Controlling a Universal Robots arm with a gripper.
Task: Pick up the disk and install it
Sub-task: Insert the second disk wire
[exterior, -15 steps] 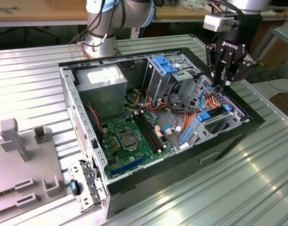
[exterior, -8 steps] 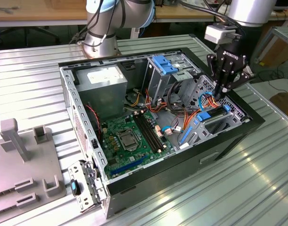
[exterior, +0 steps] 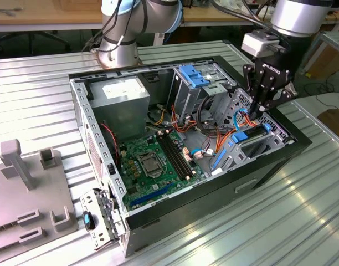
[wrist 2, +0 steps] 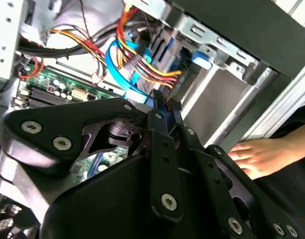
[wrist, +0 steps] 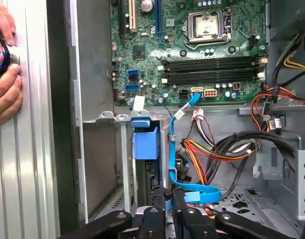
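Green motherboard (exterior: 153, 160), blue cable (wrist: 192, 191), black end effector (exterior: 262, 108), grey ribbed table (exterior: 36, 94)

Ribbed, brushed silver metal across the table (exterior: 42, 94), with a soft sheen. Matt black painted shell on the computer case (exterior: 280, 158), bare grey sheet steel inside, perforated in places. Glossy green laminate on the motherboard (wrist: 192, 45), dotted with shiny solder and black plastic memory slots. Dull grey metal on the power supply box (exterior: 122, 100), carrying a white paper label. Smooth blue plastic on the drive cage clips (exterior: 193, 76) and on the frame of the disk (wrist: 145, 144). Glossy blue, orange, yellow and red plastic sheathing on the cables (wrist: 202, 149). Matt black metal with bright steel screws on the gripper (wrist 2: 165, 117). Matt light grey plastic on the fixture plate (exterior: 25, 188).
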